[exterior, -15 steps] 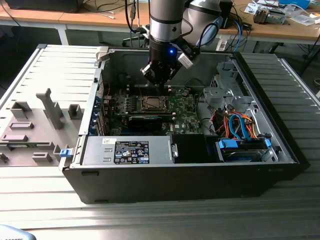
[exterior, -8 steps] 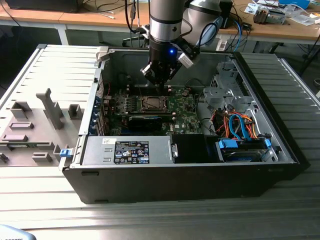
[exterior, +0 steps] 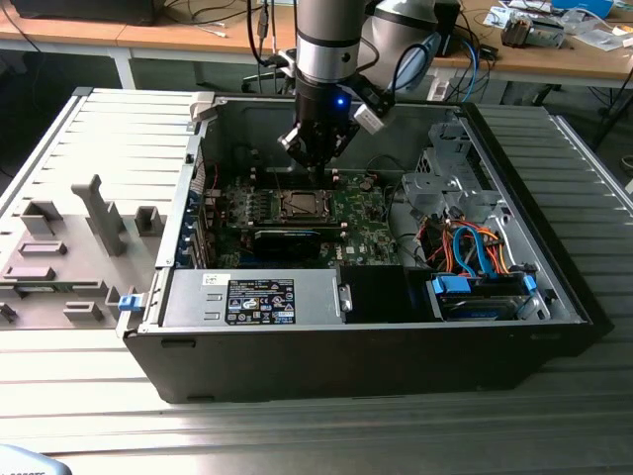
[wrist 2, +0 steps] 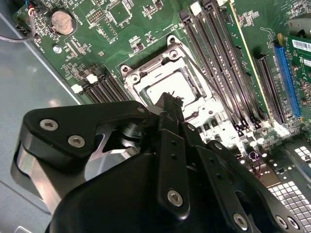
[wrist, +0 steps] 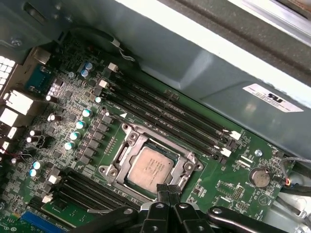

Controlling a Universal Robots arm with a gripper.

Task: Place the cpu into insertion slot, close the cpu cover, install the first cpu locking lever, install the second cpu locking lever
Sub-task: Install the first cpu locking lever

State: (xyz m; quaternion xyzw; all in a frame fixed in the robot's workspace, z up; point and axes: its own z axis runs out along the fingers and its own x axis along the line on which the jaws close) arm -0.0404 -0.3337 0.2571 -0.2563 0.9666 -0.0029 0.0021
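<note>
Claw (wrist: pixel 167 191) clenched with fingertips together and grasping nothing, poised just over one edge of the cpu cover (wrist: pixel 146 143), itself lying flat on the insertion slot (wrist: pixel 127 145). Cpu (wrist: pixel 153 167) seated inside, visible through the cover's window. Flanked by memory slots (wrist: pixel 170 119) on the green motherboard (wrist: pixel 223 187), with a coin cell battery (wrist: pixel 257 177) near the case wall (wrist: pixel 194 63).

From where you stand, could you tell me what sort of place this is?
Probably an electronics or robotics lab workbench: an open computer case lies on a ribbed metal table, the arm's gripper hangs over its motherboard, and cluttered wooden desks stand behind.
</note>
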